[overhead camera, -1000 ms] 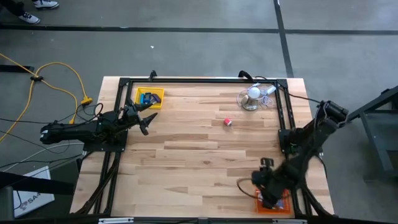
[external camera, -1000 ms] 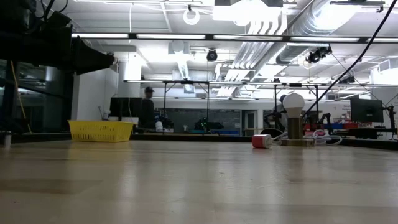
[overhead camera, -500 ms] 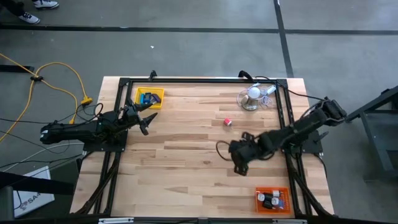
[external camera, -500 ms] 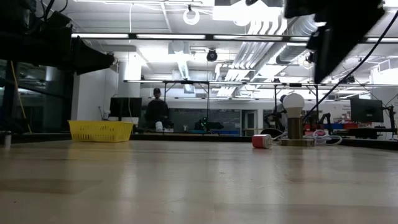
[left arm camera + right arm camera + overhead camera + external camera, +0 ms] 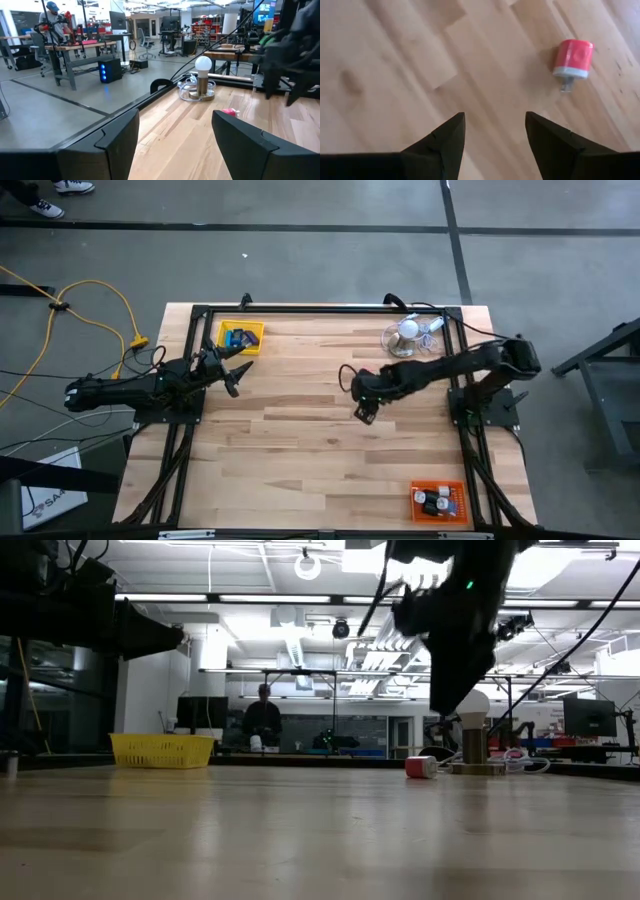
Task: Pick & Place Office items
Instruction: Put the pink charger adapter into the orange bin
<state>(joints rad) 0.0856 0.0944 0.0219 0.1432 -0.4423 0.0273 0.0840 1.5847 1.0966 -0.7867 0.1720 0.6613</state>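
The right tool hung over the middle of the counter, its two fingers spread apart with nothing between them; the red bit lay on the bare wood just beside it, toward the far right, not touched; in the right wrist view the bit showed as a short red cylinder with a silver-white end, lying on its side, long axis along the wood with the red end pointing away from the fingers and the pale end toward them; in the low view the red bit sat close beside the white ball lamp.

The left tool waited at the counter's left edge, just beside the yellow tray; its fingers stood apart, empty; blue pieces lay in that tray; an orange tray at the near right corner held small black, red and white bits, too small to tell which way each pointed.
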